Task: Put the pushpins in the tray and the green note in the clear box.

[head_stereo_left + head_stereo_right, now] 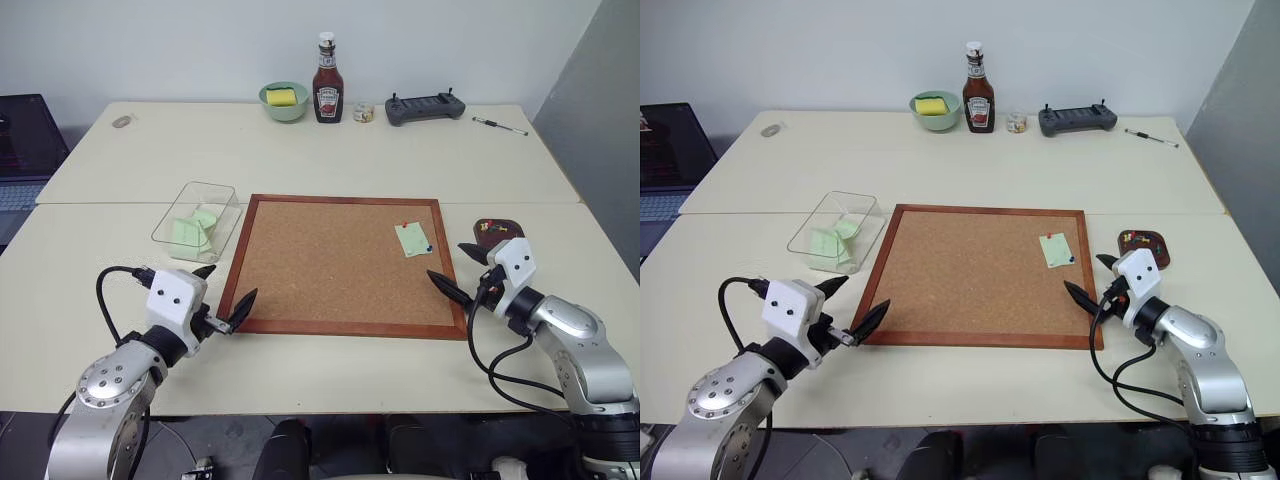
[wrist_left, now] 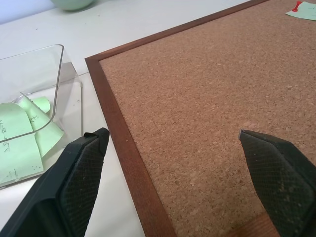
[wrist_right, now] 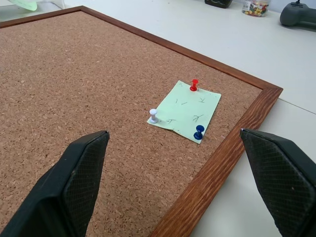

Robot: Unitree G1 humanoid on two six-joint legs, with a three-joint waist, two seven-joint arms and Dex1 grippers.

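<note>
The green note [image 3: 185, 111] lies on the corkboard [image 1: 330, 265] near its right edge, held by a red pushpin [image 3: 194, 85], a blue pushpin [image 3: 198, 133] and a white one [image 3: 153, 115]. Right of the board sits the dark tray [image 1: 498, 229] with several coloured pins in it. The clear box [image 1: 197, 222] stands left of the board and holds other green slips [image 2: 19, 143]. My right gripper [image 1: 447, 261] hangs open over the board's right front corner, just short of the note. My left gripper [image 1: 228, 284] is open over the board's left front corner, empty.
At the table's far side stand a ketchup bottle [image 1: 327, 85], a pale green bowl [image 1: 284, 100] with a yellow sponge, a small jar [image 1: 363, 112], a black controller [image 1: 425, 107] and a pen [image 1: 500, 125]. A laptop [image 1: 20, 150] sits at the far left.
</note>
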